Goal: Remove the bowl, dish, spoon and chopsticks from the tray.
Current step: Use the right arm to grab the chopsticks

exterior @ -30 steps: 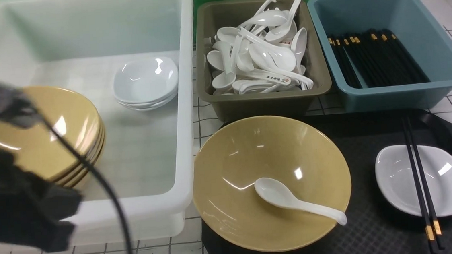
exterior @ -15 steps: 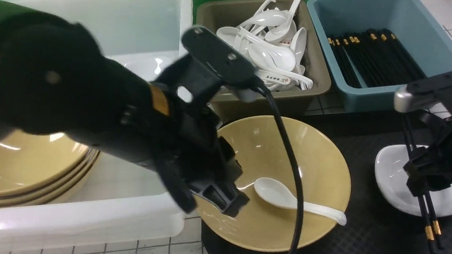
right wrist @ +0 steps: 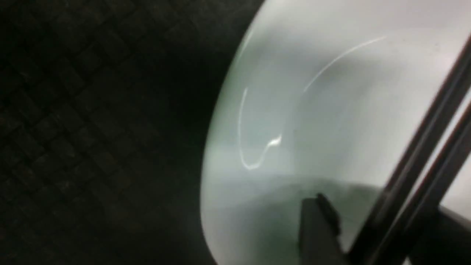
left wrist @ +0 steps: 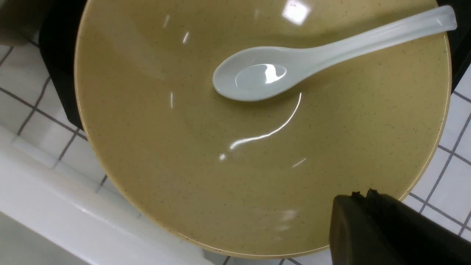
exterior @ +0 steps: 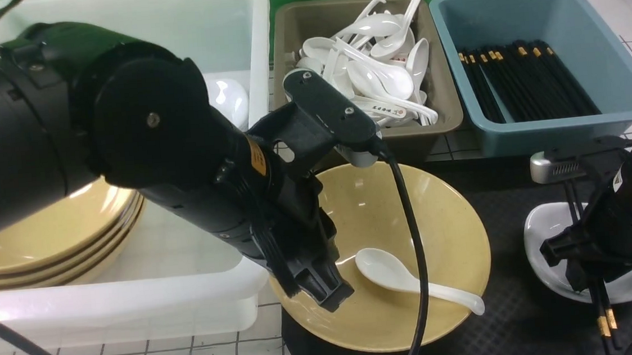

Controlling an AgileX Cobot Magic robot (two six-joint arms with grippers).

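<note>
Front view. One black tray [exterior: 519, 319] carries four kinds of ware. One mustard-yellow bowl [exterior: 444, 224] sits at the tray's left end, its rim overhanging the tray edge. One white soup spoon [exterior: 408, 280] lies inside the bowl, scoop at the centre and handle on the near-right rim. One small white dish [exterior: 545, 227] sits at the right end. Two black chopsticks [exterior: 603, 313] lie side by side across the dish, gold bands nearest the camera.

Three bins stand beyond and to the left of the tray:
- The white bin [exterior: 134, 304] holds a stack of yellow bowls [exterior: 45, 244], at least three rims showing.
- The olive bin [exterior: 431, 134] holds a heap of white spoons [exterior: 387, 76].
- The blue bin [exterior: 543, 131] holds many black chopsticks [exterior: 528, 82].

The left gripper [exterior: 325, 295] hangs over the bowl's near-left rim, jaws pressed together and holding nothing. The right gripper [exterior: 589, 280] is low over the dish. In the right wrist view its jaws appear to stand apart on either side of the pair, with one finger [right wrist: 316, 224] clear of the sticks.
</note>
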